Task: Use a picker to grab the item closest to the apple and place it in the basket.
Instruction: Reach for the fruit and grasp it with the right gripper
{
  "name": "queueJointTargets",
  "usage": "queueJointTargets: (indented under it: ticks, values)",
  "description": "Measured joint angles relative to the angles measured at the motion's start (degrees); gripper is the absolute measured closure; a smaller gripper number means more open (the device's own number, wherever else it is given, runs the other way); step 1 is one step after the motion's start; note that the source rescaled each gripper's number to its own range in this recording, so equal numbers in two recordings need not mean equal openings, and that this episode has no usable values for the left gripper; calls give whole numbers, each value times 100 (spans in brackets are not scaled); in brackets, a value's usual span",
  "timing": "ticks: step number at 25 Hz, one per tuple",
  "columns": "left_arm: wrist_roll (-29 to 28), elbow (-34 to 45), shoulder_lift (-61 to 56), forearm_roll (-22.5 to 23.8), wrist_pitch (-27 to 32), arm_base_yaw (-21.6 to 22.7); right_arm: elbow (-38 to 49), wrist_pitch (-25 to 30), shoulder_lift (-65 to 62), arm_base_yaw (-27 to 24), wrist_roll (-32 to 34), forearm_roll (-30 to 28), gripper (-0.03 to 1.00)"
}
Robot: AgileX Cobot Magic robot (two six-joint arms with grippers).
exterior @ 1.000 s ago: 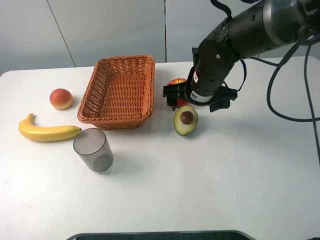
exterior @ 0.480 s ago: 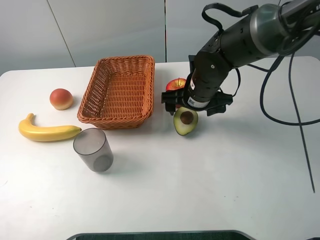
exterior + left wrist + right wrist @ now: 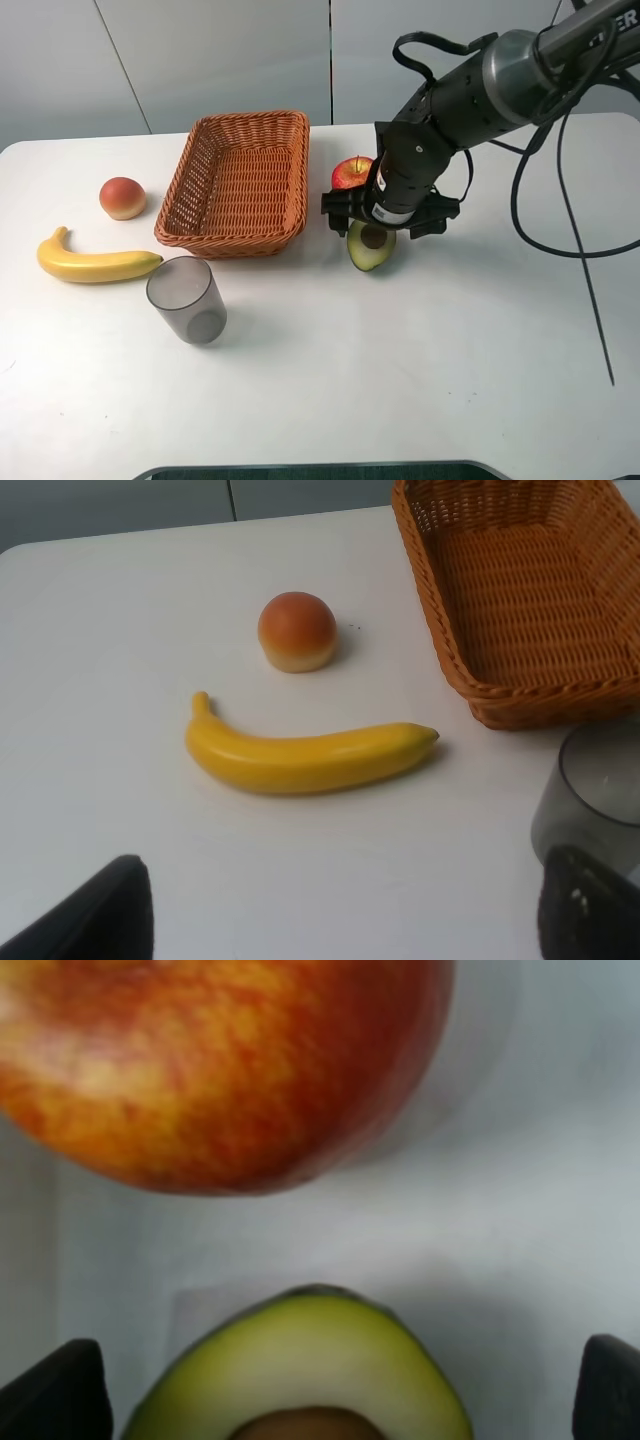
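Fingers (image 3: 50,1395) R arm wide | avocado (image 3: 300,1370) btwn tips | apple (image 3: 220,1060) adj.

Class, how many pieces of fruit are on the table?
4: a banana and a peach left of the basket, an apple right of it, and an avocado half just in front of the apple. The basket looks empty.

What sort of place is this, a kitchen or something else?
Probably a robotics lab or test bench, not a kitchen: a plain white table against grey wall panels, a black cabled robot arm reaching over it, and an apple, avocado half and basket laid out like props.
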Motion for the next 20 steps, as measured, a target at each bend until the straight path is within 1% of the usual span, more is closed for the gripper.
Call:
queueJointTargets:
  ticks: [7,13,20]
  values:
    - [0,0,0,0,0,0,0,-187,124,12,225,-24,-3]
    - [0,0,0,0,0,0,0,-200,124,15,392,-58,-3]
    - [0,0,0,0,0,0,-11,-211,177,46,417,-120,-3]
